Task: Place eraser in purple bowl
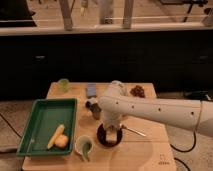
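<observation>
The purple bowl (pixel 102 138) is a small, almost black bowl at the front middle of the wooden table (pixel 145 150). My gripper (pixel 111 131) hangs from the white arm (pixel 160 111) that reaches in from the right, and it is right over the bowl, down at its rim. A pale tan-white block, the eraser (pixel 113 138), shows inside the bowl directly under the gripper. I cannot tell whether the gripper still touches it.
A green tray (pixel 42 112) at the left holds a banana (pixel 54 136) and a round yellow fruit (pixel 62 142). A pale green bowl (pixel 84 145) stands left of the dark bowl. A blue-grey slab (pixel 91 90), a green cup (pixel 63 84), a dark can (pixel 94 109) and a brown snack (pixel 137 91) lie farther back.
</observation>
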Action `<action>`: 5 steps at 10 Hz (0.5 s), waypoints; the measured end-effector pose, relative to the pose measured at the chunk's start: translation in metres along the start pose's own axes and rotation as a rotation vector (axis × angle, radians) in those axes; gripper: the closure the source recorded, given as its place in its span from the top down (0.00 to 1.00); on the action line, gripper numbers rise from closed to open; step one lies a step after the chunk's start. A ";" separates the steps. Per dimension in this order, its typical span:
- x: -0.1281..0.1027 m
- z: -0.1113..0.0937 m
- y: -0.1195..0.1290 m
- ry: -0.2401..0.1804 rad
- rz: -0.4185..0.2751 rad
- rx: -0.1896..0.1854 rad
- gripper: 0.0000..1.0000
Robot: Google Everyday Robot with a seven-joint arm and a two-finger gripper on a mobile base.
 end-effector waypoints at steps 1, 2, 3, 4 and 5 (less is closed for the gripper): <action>0.002 0.002 -0.002 0.000 -0.002 0.003 0.77; 0.003 0.004 -0.003 0.001 -0.004 0.004 0.80; 0.004 0.005 -0.003 -0.001 -0.003 0.006 0.80; 0.004 0.005 -0.004 -0.001 -0.004 0.006 0.80; 0.005 0.006 -0.004 -0.002 -0.004 0.007 0.80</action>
